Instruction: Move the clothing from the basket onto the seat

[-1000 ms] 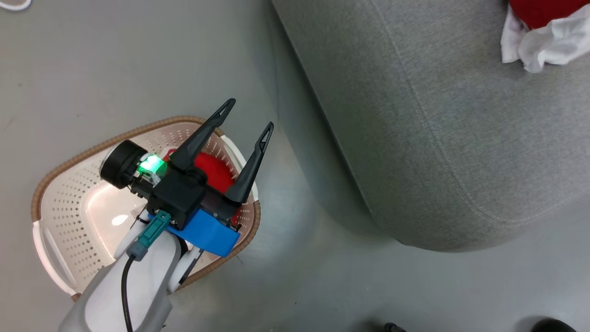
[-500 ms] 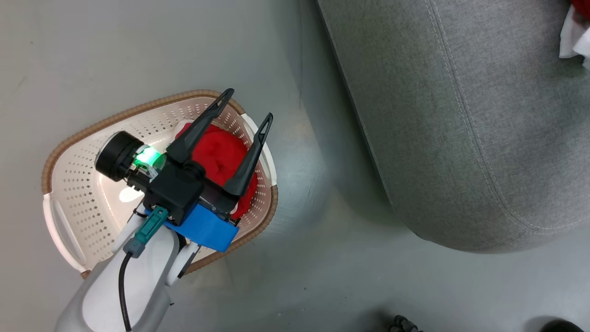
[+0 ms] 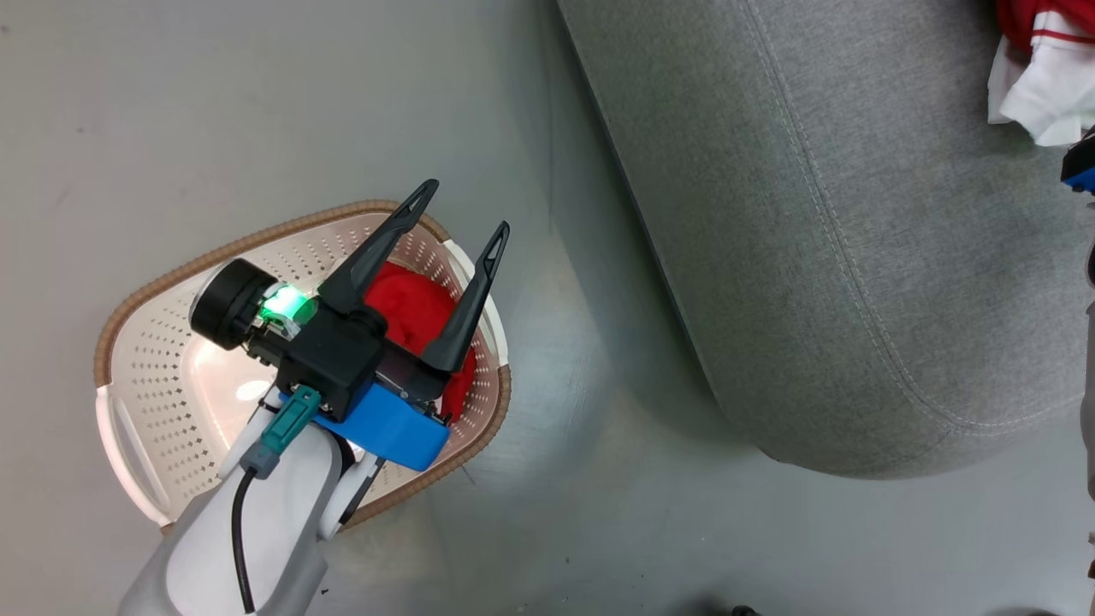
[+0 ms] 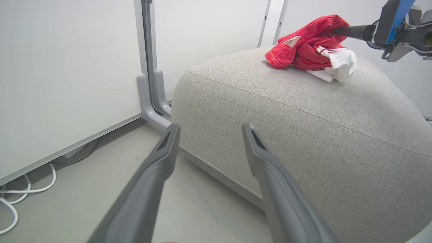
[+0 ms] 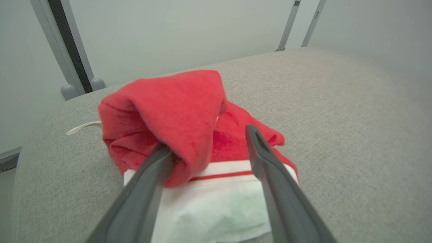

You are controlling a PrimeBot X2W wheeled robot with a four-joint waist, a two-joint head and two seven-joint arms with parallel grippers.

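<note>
Since the earlier frame the head camera has swung slightly, and a blue part of the right arm (image 3: 1084,180) has come in at its right edge. The left gripper (image 3: 464,205) stays above the basket (image 3: 282,229), fingers spread and empty, over a red garment (image 3: 419,308) lying inside. On the grey couch cushion (image 3: 813,257) lies a red-and-white heap of clothing (image 4: 305,47); the right gripper (image 5: 206,137) is spread wide, one finger tucked under a red fold.

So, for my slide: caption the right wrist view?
Open right gripper at red clothing lying on the grey seat.
</note>
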